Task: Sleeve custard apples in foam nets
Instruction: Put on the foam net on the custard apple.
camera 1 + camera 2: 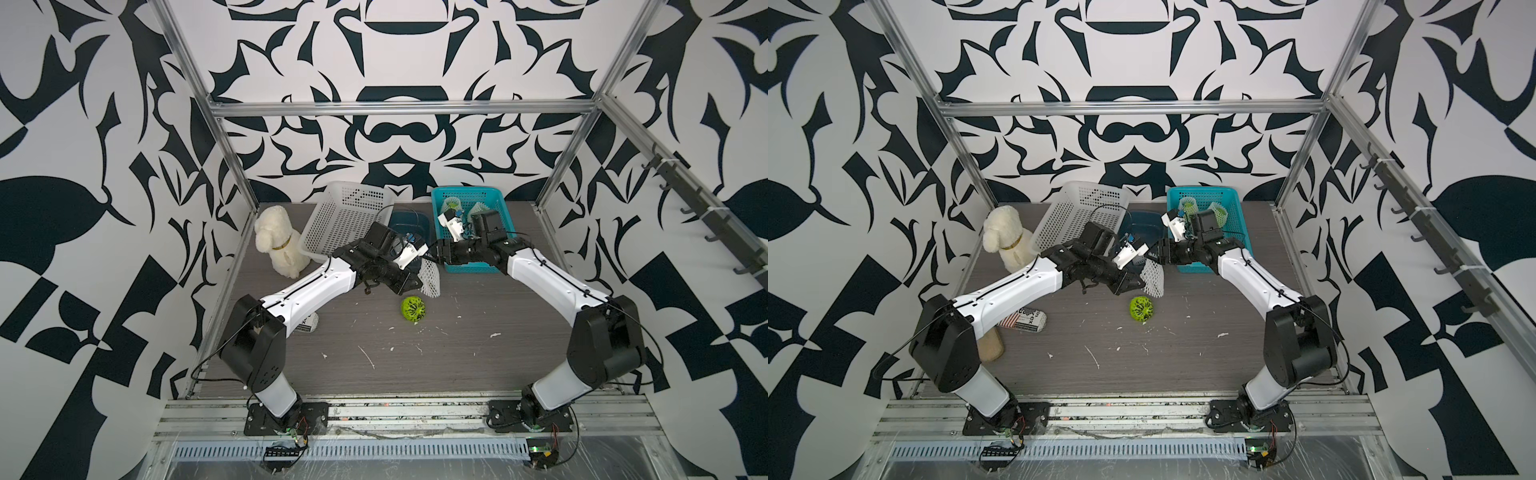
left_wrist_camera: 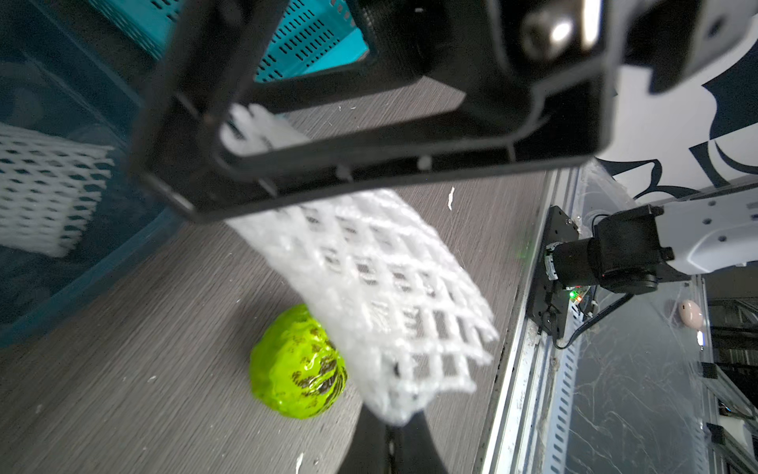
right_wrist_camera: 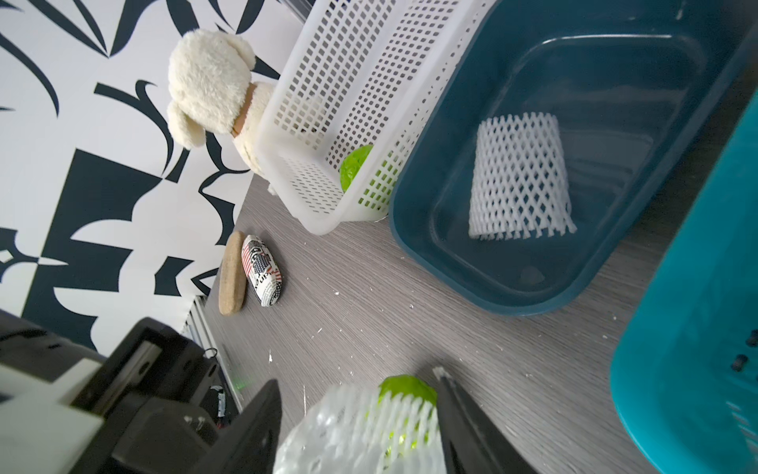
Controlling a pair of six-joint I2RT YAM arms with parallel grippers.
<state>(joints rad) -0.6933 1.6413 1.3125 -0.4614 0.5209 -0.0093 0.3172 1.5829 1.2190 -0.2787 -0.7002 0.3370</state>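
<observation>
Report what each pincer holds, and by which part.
Left pincer pinches one end of the foam net. Right pincer: jaws apart around the other end; grip cannot be told.

bare custard apple, foam net hanging near

Four custard apples: a bare fruit on the tabletop, a second fruit in the white basket, two netted fruits in the teal basket. Four foam nets: those two, a hanging net, another net in the one blue tub. One plush dog.
</observation>
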